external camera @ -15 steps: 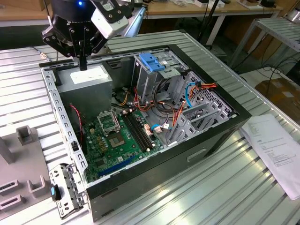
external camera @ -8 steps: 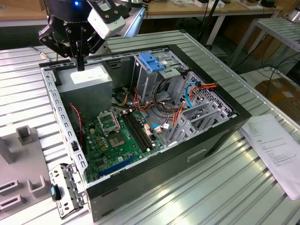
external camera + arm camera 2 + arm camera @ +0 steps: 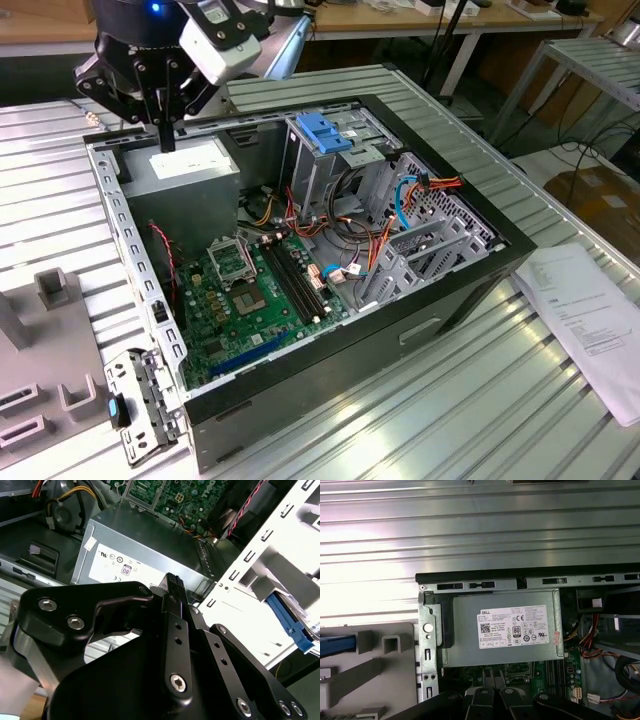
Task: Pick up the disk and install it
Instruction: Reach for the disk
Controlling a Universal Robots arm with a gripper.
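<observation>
- Ribbed metal counter (image 3: 420, 400) carries the open computer case (image 3: 455, 285); workshop benches stand beyond the jaws.
- My jaws hang directly over the grey power-supply box (image 3: 190, 165), at the case's corner; they look pressed together, with nothing between them.
- Outward from the jaws, past the case's side wall (image 3: 427, 650), a grey fixture (image 3: 390, 642) sits on the counter; on it lies a blue strip (image 3: 335, 645), which I take for a side rail of the disk, though I cannot be sure.
- Its long axis runs square to that wall, pointing back toward the jaws; I judge the pick not yet begun.
</observation>
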